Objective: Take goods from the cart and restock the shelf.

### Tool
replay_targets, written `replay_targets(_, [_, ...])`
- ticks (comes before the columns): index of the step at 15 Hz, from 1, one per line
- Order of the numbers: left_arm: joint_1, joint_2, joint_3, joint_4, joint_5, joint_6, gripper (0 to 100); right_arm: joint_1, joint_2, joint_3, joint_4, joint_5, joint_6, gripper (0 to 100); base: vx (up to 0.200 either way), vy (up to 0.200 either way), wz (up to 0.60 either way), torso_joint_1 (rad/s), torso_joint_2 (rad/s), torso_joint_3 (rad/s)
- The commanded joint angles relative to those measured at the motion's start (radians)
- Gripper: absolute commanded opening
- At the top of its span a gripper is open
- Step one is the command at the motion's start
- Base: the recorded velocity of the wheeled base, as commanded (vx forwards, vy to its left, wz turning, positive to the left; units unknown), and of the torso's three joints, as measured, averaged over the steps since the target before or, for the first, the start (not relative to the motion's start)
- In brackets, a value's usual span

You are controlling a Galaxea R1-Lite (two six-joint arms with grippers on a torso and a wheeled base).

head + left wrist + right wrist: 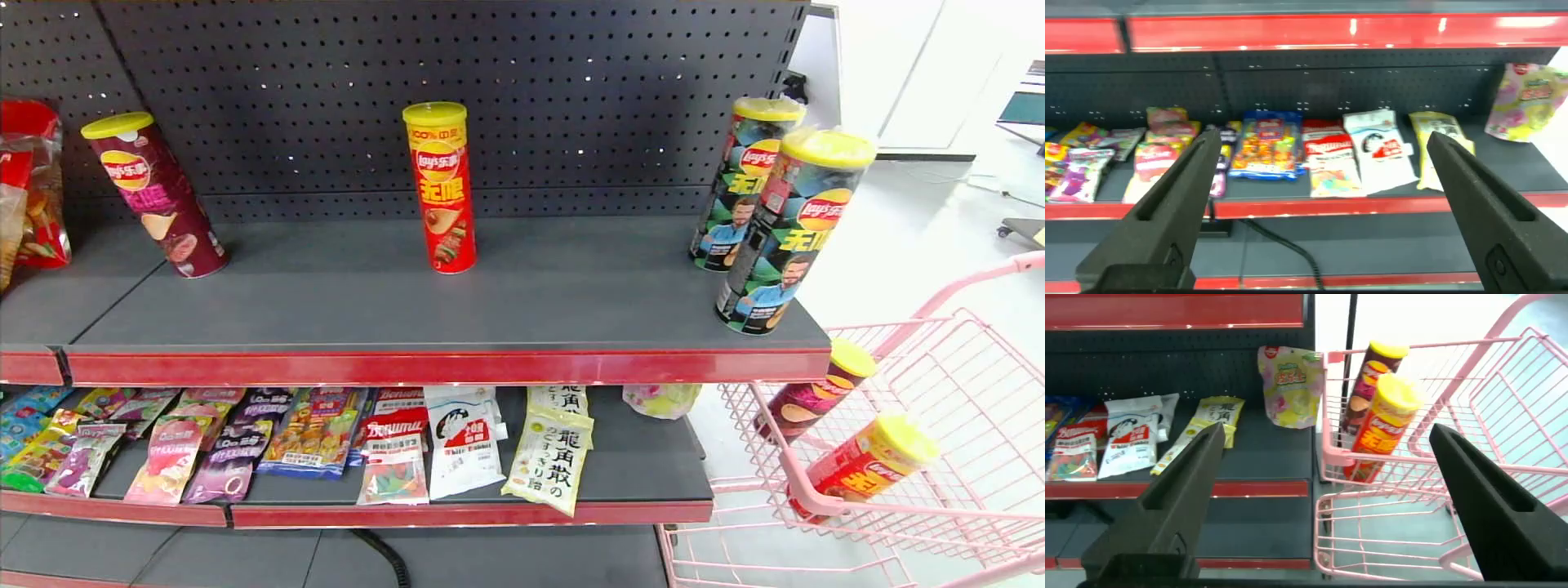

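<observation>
Head view records the upper shelf [457, 327] partly stocked, and we judge the task to stand at the pick stage, with no can yet taken in hand. Starting at the left, the left gripper [1323, 212] hangs before the lower shelf [1372, 204] and its snack bags [1266, 147], jaws wide apart with nothing between them. On the upper shelf a leaning maroon can [155, 196] stands at the left with its lid tipped leftward. An upright red can [441, 188] stands mid-shelf, and a pair of dark cans [796, 237] stands close together at the right end, the nearer one at the front edge. Bare shelf lies between these. Past the shelf end stands the pink cart [980, 392], holding a carted maroon can [812, 396] and, nearer us, a carted red can [865, 465]. Both lean against the cart wall next to the shelf. Their long axes are tilted, neither flat nor plumb, with the yellow lids uppermost and pointing up and rightward and the bases low in the basket. The right gripper [1327, 498] faces that corner of the cart, well short of the cans, with its jaws spread apart and empty. In our judgement the next move calls for this gripper to go to the upper shelf and close across the body of a dark can at the right end, without fouling the can beside it.
</observation>
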Motion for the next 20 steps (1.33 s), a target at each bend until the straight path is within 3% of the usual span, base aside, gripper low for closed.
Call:
replay_targets(1, [0.000, 0.001, 0.000, -0.001, 0.000, 0.000, 100, 0.000, 0.000, 0.000, 0.000, 0.000, 0.000, 100, 0.000, -0.200, 0.00, 0.007, 0.01, 0.002])
replay_targets(5, [0.000, 0.001, 0.000, -0.001, 0.000, 0.000, 100, 0.000, 0.000, 0.000, 0.000, -0.002, 0.000, 100, 0.000, -0.100, 0.00, 0.001, 0.00, 0.004])
replay_targets(17, [0.000, 0.001, 0.000, -0.001, 0.000, -0.002, 100, 0.000, 0.000, 0.000, 0.000, -0.002, 0.000, 100, 0.000, 0.000, -0.60, 0.003, 0.00, 0.002])
replay_targets(20, [0.000, 0.001, 0.000, -0.001, 0.000, -0.002, 100, 0.000, 0.000, 0.000, 0.000, -0.002, 0.000, 100, 0.000, 0.000, 0.00, 0.000, 0.00, 0.000])
